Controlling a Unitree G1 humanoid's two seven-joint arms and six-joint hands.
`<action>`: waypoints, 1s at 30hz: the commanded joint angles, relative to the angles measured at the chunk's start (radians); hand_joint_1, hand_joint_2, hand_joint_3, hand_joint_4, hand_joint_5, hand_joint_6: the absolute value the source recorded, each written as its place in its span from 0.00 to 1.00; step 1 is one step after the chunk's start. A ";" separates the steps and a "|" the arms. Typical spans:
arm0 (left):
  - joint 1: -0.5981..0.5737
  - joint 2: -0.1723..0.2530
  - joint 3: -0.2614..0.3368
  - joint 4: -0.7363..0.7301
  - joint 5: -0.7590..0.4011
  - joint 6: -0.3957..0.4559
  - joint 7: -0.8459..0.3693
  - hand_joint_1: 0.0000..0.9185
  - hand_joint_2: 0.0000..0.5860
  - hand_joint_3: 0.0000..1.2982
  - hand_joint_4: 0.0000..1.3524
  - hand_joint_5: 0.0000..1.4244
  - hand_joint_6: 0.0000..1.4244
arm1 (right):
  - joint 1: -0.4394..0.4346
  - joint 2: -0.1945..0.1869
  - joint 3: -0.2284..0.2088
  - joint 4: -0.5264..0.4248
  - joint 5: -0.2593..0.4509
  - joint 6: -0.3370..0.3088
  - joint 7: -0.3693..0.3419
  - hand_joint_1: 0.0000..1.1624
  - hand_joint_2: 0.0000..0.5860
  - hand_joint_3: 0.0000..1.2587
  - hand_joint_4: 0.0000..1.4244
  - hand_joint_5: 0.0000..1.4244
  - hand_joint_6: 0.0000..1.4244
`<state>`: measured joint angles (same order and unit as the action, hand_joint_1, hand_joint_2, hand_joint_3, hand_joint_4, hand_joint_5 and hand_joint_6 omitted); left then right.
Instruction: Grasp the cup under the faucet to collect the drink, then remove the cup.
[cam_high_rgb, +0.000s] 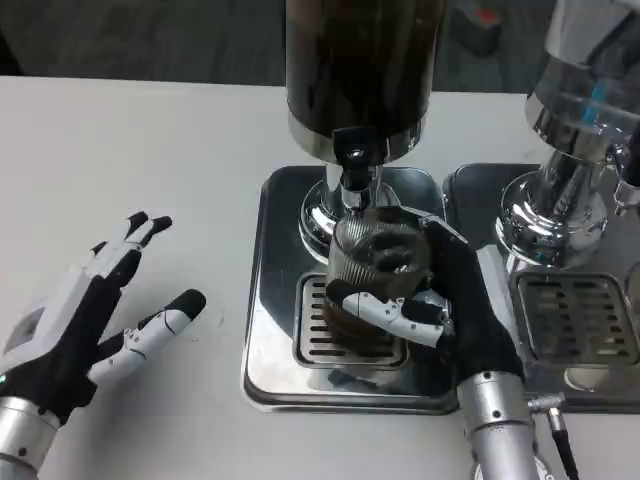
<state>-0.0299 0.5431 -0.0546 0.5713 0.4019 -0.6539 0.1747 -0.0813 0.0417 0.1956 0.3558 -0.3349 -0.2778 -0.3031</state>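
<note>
White worktop (120, 120), steel drip tray (262, 300). Cup (375, 275) upright on the grate, directly below the faucet (355, 165). My right hand (440, 300) wraps it from the right. Left hand (95, 310) hovers spread, empty, well apart.

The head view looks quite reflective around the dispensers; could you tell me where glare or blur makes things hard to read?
In the head view, bright glare sits on the chrome base of the dark dispenser and on the neighbouring dispenser, which looks soft; the steel tray mirrors light; the cup in the right hand stays legible, though its contents are unclear; the left hand is evenly lit.
</note>
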 joint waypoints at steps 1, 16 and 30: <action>-0.015 -0.009 -0.010 0.014 0.000 -0.005 -0.012 0.00 0.28 0.08 0.00 0.03 0.00 | 0.007 0.002 -0.001 -0.057 -0.017 -0.029 -0.026 0.89 0.32 0.31 0.38 0.50 0.69; -0.023 -0.002 -0.027 0.011 0.012 -0.017 -0.019 0.00 0.28 0.08 0.00 0.03 0.00 | 0.075 -0.022 0.011 -0.174 -0.148 0.016 -0.081 0.90 0.32 0.32 0.39 0.52 0.73; -0.025 0.003 -0.042 0.011 0.014 -0.028 -0.015 0.00 0.28 0.08 0.00 0.03 0.00 | 0.139 -0.053 0.020 -0.248 -0.160 0.042 -0.050 0.90 0.32 0.32 0.39 0.53 0.75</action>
<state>-0.0494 0.5382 -0.0929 0.5795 0.4030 -0.6639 0.1651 0.0535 -0.0122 0.2100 0.1485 -0.5027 -0.2272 -0.3556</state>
